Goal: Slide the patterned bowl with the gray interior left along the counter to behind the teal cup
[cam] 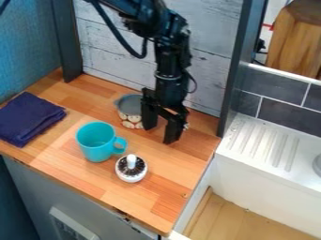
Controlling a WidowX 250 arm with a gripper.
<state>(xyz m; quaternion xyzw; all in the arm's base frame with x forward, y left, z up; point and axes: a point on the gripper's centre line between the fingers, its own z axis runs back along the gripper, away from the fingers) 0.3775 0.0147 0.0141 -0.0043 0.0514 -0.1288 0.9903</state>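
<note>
**A spread end effector [160, 125] by a patterned pot [130, 112]**

The pot is seen near the back wall [103, 54], partly hidden by one finger; its grey inside is shown. A blue mug [94, 152] and a small round white object [130, 177] with a dark top and a white knob are set nearer the desk's [166, 192] front edge. Wood is seen between mug and end effector. A folded cloth [28, 117] is laid by the side edge.

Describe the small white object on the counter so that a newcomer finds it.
On the wooden counter, look for the teal mug. Just beside its handle, nearer the front edge, sits a small round white object. It alone has a dark top with an upright white knob.
</note>
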